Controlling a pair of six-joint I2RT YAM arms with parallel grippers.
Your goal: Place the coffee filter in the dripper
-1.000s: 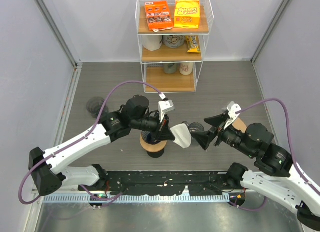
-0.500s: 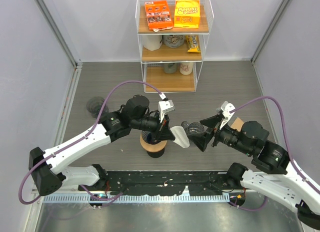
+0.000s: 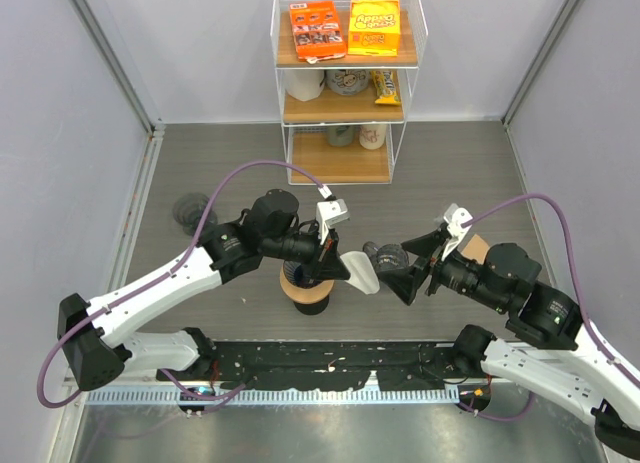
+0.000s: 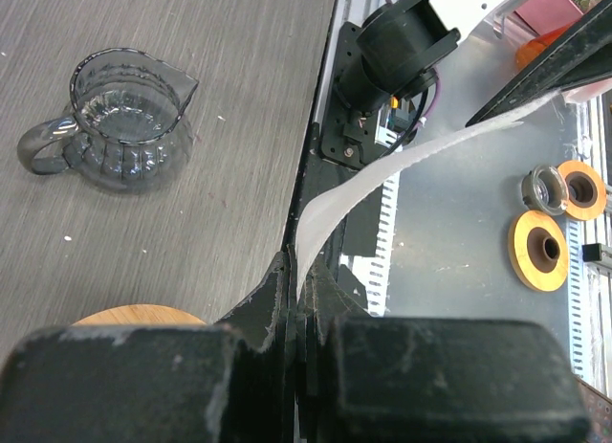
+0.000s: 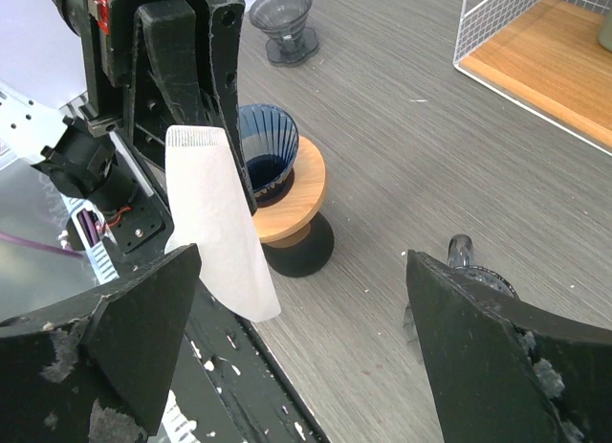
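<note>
Your left gripper (image 3: pixel 338 267) is clamped fully closed on one edge of the coffee filter (image 3: pixel 362 273). It holds the white paper in the air just to the right of the dripper (image 5: pixel 268 142), not inside it. The dripper is a dark blue ribbed cone seated on a round wooden stand (image 5: pixel 301 192), and in the top view your left fingers hang directly over it.

The filter is pressed flat, with its crimped seam uppermost in the right wrist view. Your right gripper (image 3: pixel 400 264) is spread wide and has hold of nothing. It faces the filter from the side away from the dripper, very close to the paper; whether it touches is unclear.

A glass pitcher (image 4: pixel 124 127) stands on the table right of the dripper, past the filter. A wire shelf (image 3: pixel 345 93) stands well behind the dripper.
</note>
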